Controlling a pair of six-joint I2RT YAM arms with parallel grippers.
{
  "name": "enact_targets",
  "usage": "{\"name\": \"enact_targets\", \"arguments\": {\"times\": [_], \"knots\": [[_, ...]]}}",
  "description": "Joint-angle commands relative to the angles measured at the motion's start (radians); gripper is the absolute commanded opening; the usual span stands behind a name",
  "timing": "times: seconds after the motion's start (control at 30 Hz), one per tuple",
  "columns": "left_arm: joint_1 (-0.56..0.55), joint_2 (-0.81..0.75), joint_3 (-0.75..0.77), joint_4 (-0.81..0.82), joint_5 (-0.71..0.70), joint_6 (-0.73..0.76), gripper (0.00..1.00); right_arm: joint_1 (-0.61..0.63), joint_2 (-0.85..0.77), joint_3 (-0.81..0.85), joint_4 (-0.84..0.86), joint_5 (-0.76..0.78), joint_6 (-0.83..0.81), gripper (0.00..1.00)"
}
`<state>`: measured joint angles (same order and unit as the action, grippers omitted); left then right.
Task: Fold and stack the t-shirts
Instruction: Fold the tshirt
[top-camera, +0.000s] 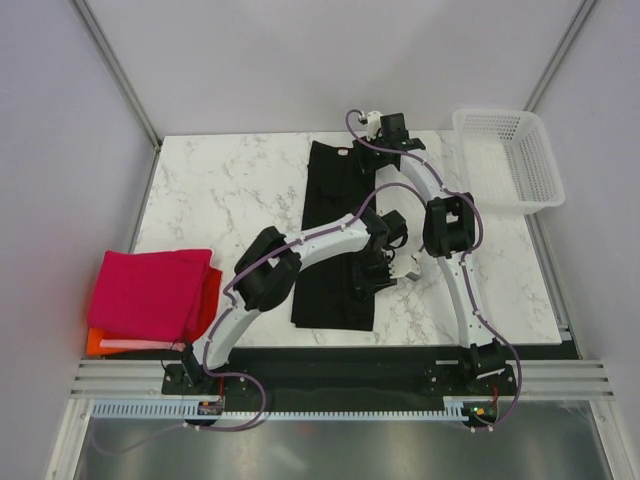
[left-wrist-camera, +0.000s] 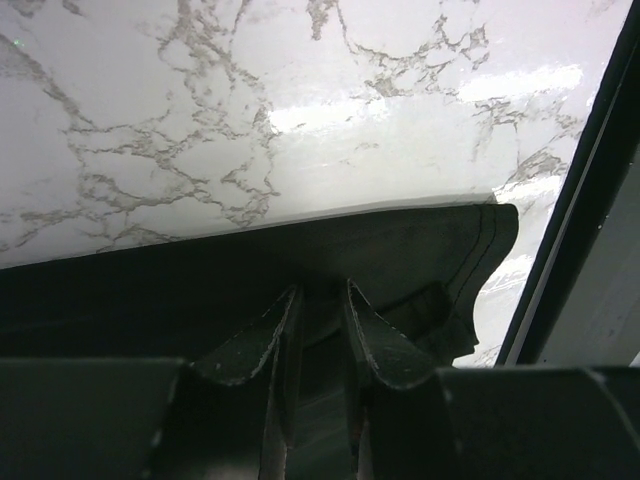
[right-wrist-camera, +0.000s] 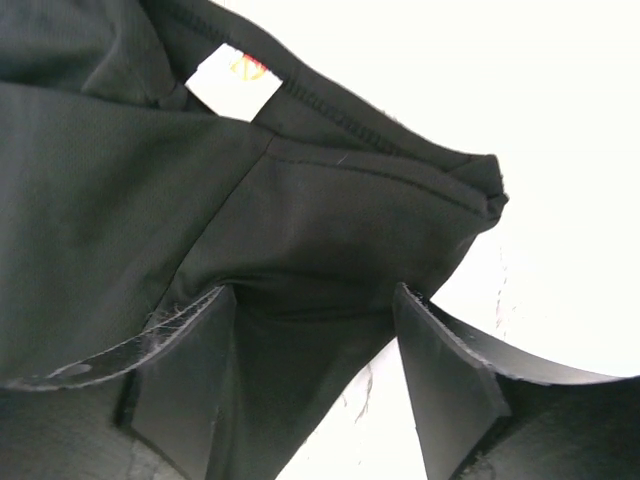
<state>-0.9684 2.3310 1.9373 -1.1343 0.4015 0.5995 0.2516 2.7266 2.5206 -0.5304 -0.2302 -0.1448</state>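
The left gripper (left-wrist-camera: 322, 292) has its jaws almost together, pinching a ridge of the black shirt (left-wrist-camera: 400, 240) near one of its corners, with a table edge just beyond. The right gripper (right-wrist-camera: 315, 290) has its jaws spread wide. They straddle the collar end beside the label (right-wrist-camera: 232, 85), with cloth between the fingers but not clamped.

From above, the black shirt lies as a long narrow strip down the middle of the table (top-camera: 220, 190), collar far and hem toward the arms. Its sides seem folded in already, but the lengthwise fold is not yet made, so this shirt looks about half folded and is not stacked.

At the near left corner sits a stack: a pink shirt (top-camera: 150, 290) on top, a red shirt (top-camera: 208, 300) under it and an orange shirt (top-camera: 95, 342) lowest, overhanging the edge. These look finished.

A basket (top-camera: 505, 160) stands far right, well apart. The left arm crosses the strip's near half and may hinder bringing the collar end over.
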Motion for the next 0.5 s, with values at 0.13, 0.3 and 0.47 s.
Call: {"name": "enact_targets", "arguments": {"times": [0.13,0.3,0.47], "knots": [[-0.018,-0.224,-0.001,0.031,-0.044,-0.084,0.31,-0.006,-0.066,0.089,0.127,0.038,0.037,0.76],[-0.004,-0.473,-0.043,0.105,-0.327,-0.196,0.38,-0.026,-0.322,-0.052,0.17,0.071,0.016,0.8],[0.167,-0.648,-0.11,0.098,-0.292,-0.516,0.56,-0.052,-0.658,-0.46,0.167,0.008,0.177,0.81]]}}
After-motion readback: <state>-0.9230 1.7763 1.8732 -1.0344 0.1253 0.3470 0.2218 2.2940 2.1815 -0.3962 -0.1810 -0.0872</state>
